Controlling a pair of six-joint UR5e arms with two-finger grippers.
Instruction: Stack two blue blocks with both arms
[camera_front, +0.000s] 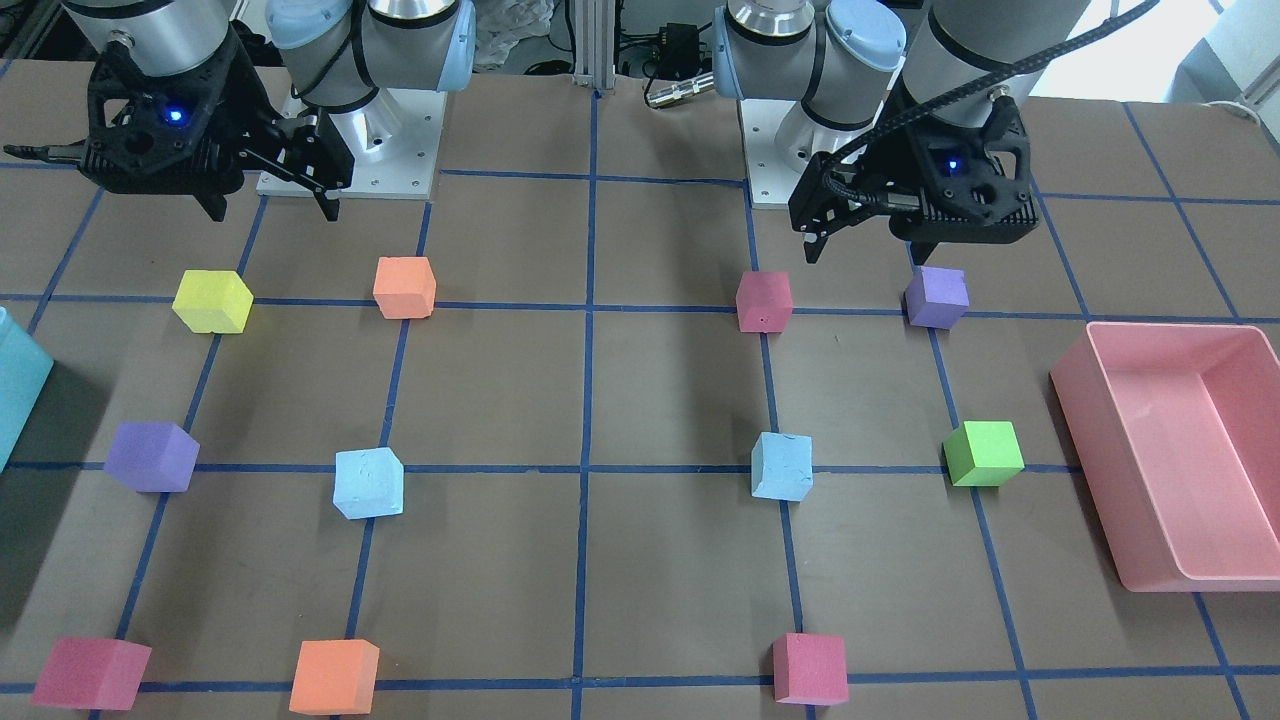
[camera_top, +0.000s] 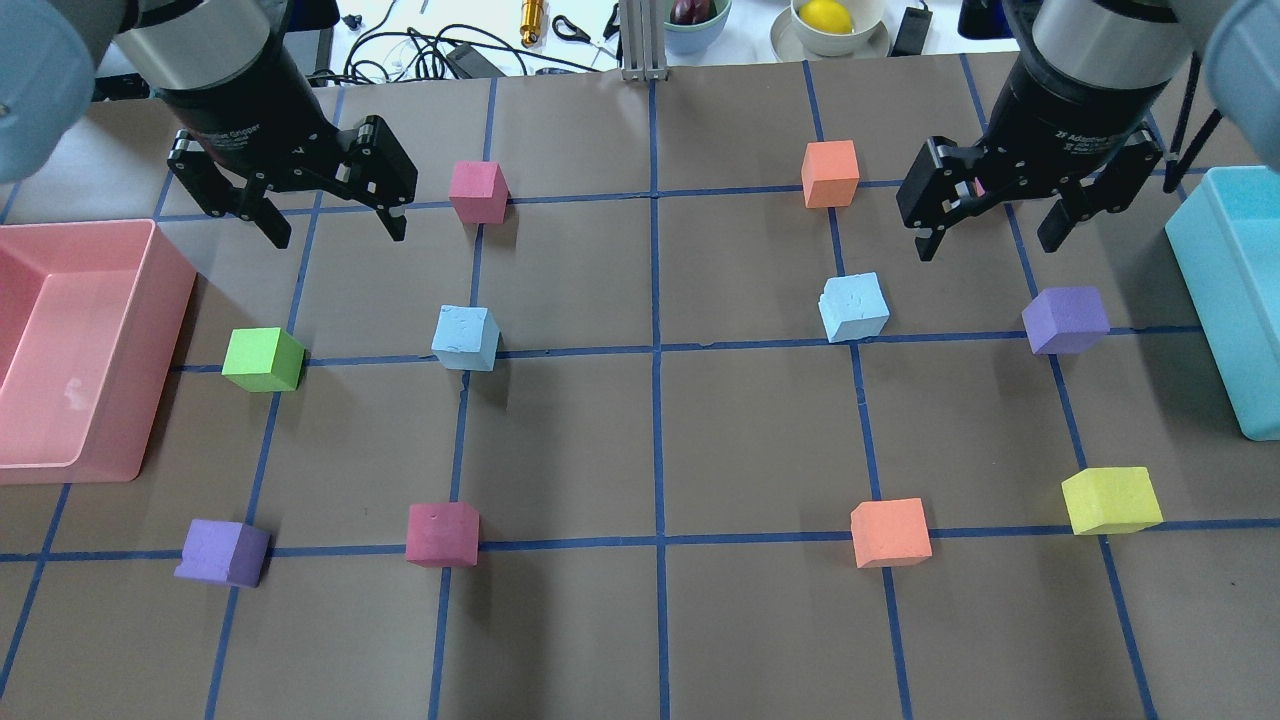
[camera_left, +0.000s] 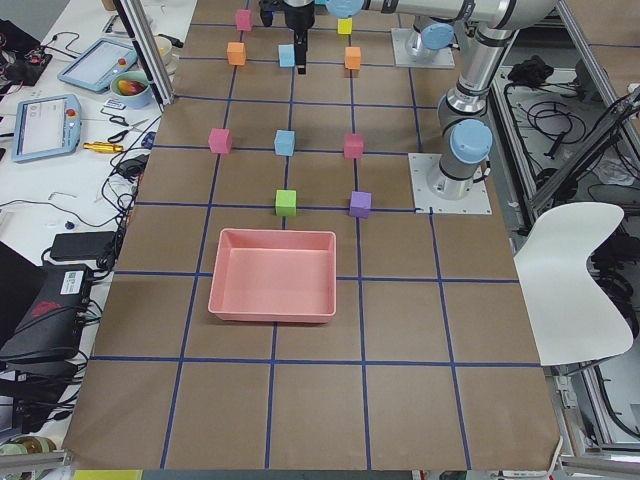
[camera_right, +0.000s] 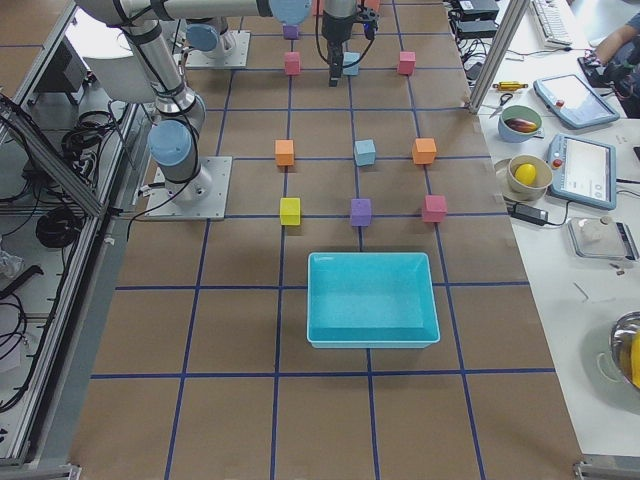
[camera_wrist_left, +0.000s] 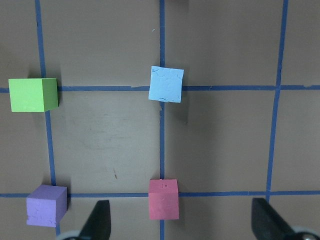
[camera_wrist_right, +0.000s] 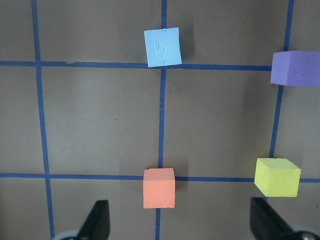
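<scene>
Right pincer (camera_top: 985, 250) spread, label (camera_top: 1085, 135) reading "Adaptive"

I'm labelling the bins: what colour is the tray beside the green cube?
The tray is pink, seen best in the overhead exterior view.

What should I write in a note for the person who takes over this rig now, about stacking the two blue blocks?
The left gripper is open and empty, above the table. The right gripper is the same. The left-side blue block lies near the green block; the right-side blue block lies apart from it, both on the table. Done: nothing yet. Left: pick one block, stack it on the other.
</scene>
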